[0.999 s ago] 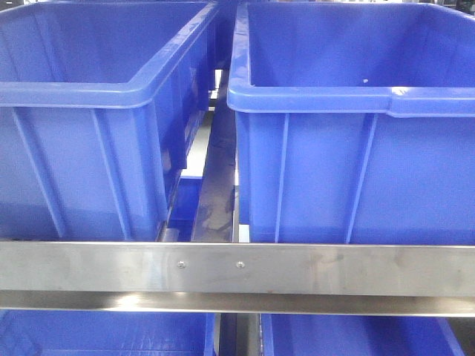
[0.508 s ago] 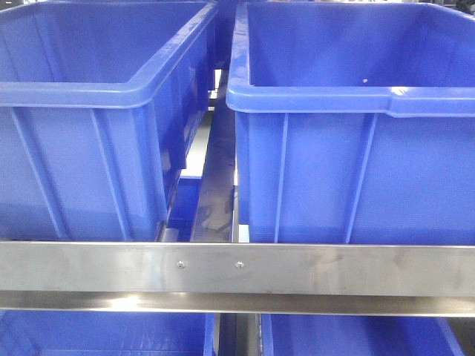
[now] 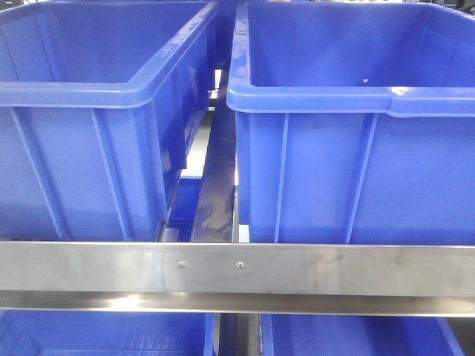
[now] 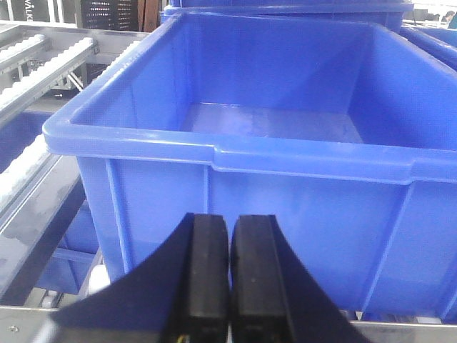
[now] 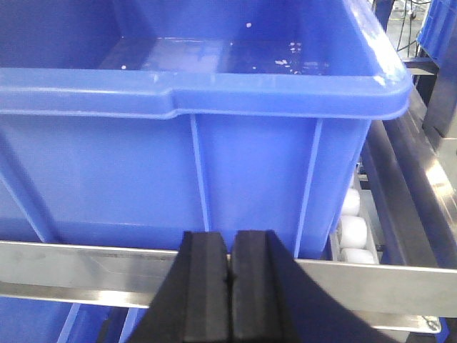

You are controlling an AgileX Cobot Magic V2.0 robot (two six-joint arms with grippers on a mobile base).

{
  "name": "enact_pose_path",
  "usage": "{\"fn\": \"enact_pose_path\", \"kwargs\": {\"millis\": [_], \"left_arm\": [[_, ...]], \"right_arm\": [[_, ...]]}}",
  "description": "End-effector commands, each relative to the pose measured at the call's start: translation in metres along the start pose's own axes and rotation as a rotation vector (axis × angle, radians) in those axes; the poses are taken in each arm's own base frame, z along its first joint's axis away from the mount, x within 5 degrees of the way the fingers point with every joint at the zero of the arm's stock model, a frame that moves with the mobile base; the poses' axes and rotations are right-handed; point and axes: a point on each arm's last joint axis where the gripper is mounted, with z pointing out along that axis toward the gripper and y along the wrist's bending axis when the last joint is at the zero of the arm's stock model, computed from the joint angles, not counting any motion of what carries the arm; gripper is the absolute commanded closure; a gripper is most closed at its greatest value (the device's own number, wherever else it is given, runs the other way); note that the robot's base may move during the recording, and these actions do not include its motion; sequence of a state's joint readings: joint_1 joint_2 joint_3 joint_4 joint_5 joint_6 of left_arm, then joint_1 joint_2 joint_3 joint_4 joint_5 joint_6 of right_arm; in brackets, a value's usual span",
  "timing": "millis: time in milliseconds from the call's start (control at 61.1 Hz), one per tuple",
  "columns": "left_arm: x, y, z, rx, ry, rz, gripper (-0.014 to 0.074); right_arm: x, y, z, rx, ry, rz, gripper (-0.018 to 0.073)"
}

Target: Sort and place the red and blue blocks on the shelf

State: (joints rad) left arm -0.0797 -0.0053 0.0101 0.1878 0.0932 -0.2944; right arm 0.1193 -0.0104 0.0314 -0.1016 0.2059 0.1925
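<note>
Two upper blue crates, the left crate (image 3: 89, 119) and the right crate (image 3: 356, 133), are being shown side by side in the front view, behind the shelf (image 3: 237, 268) rail with its two screws; two lower crates are being glimpsed at 6 o'clock. White rollers (image 5: 353, 229) are being revealed only by the wrist views. The left gripper (image 4: 229, 246) and right gripper (image 5: 230, 261) are each being held with fingers pressed together, empty. No red or blue block is being seen in any view.
</note>
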Motion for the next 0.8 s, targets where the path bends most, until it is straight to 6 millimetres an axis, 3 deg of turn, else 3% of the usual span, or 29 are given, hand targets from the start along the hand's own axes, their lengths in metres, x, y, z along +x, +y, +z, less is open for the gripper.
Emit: {"fn": "enact_pose_path", "kwargs": {"millis": [0,786], "left_arm": [[0.0059,-0.0007,0.0003,0.02,-0.056,-0.006,0.0474],[0.005,-0.001,0.0002,0.022,-0.066,0.028,0.0474]], "right_arm": [[-0.0154,0.0019,-0.0038,-0.016,-0.125,-0.026,0.0504],[-0.0154,0.0019,-0.0038,-0.016,-0.125,-0.026,0.0504]]}}
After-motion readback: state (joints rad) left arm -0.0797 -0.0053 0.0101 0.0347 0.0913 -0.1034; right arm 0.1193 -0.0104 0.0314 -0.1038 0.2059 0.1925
